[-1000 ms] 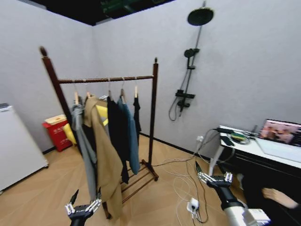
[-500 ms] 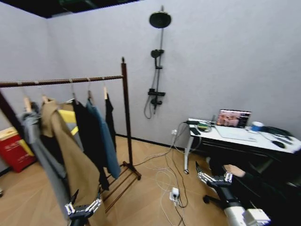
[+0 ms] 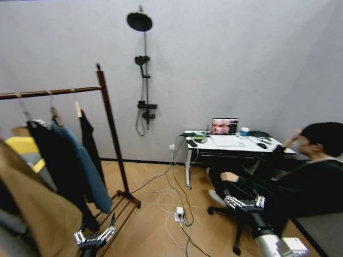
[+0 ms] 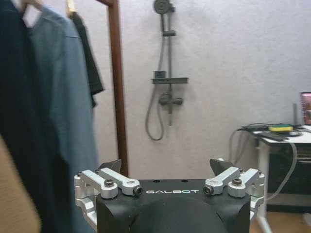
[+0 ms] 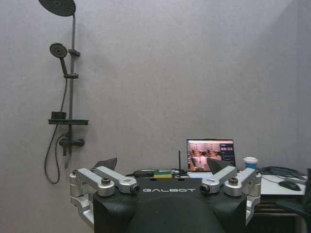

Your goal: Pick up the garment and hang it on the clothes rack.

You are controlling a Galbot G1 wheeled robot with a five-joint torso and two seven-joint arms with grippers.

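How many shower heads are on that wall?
2: a round overhead head at the top of the pole, and a smaller hand shower clipped lower on it.

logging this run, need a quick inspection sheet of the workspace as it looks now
surface: wooden floor, cables and power strip ahead.
job's things: clothes rack at left; garment hangs nearest its post.
clutter: black coat, blue jacket, tan coat on the same bar.
grippers: left gripper and right gripper both low, open, holding nothing.
cables: loose leads and power strip on floor.
surroundings: shower fixture, desk with laptop, seated person.
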